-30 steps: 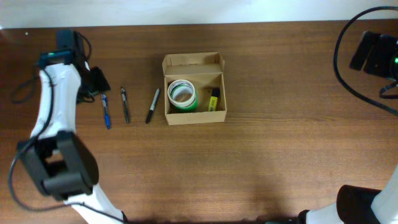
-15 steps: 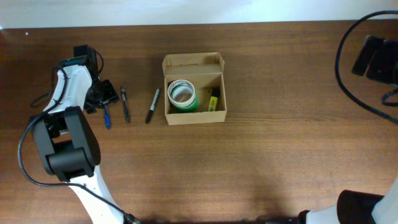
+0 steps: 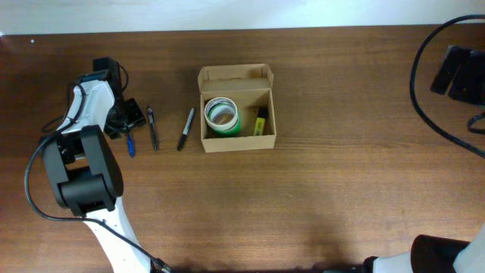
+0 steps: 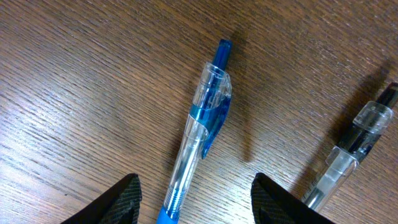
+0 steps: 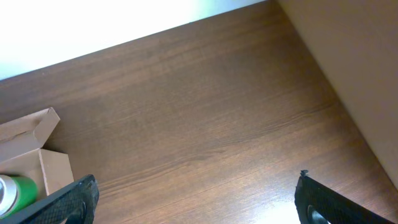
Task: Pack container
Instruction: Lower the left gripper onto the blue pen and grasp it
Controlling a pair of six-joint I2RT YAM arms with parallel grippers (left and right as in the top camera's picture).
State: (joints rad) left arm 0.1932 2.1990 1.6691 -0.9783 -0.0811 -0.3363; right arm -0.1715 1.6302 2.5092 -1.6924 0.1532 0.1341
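The container [image 3: 236, 76], a tan cardboard box with its flap lid folded back, stands open mid-table. Inside are a green roll [image 3: 221, 116] and a yellow highlighter [image 3: 260, 121]. To its left a blue pen [image 3: 129, 142], a clear black-tipped pen [image 3: 152, 127] and a black marker [image 3: 186, 129] lie on the table. My left gripper [image 3: 124, 117] is low over the blue pen's upper end. In the left wrist view the blue pen [image 4: 202, 124] lies between the open fingers [image 4: 127, 193], with a gap on each side. My right gripper [image 5: 199, 199] is open and holds nothing.
The right arm [image 3: 455, 68] and its cable sit at the far right edge of the table. The right wrist view catches the container's corner [image 5: 34, 146] and the green roll [image 5: 12, 193] at its left. The clear pen [image 4: 351, 149] lies close beside my left gripper.
The left arm brought its gripper almost straight down over the blue pen. Its jaws narrowed a little. The right arm stayed put.
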